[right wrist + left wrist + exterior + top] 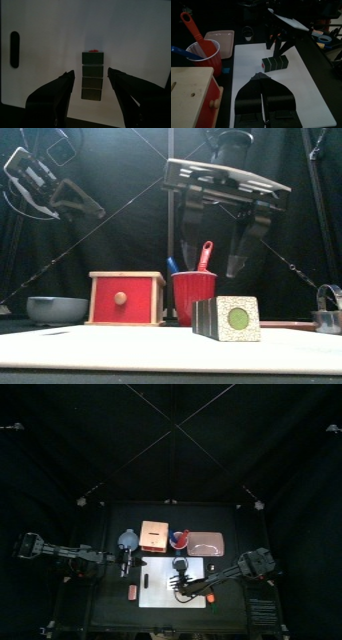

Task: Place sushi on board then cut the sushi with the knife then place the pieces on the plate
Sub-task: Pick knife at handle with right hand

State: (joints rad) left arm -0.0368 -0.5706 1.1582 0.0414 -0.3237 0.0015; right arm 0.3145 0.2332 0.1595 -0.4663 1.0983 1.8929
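My right tool [90, 73] hangs jaws apart directly above the sushi roll [92, 81], its long axis lying between them; my left tool [261, 77], closed, sits farther off

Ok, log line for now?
sushi roll: whole, on cutting board | right pincer: open above roll | left pincer: shut, beside board | knives: in red cup

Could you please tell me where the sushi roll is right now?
In the front view the sushi roll lies on the white board, just right of centre, before the red cup, under the right hand.
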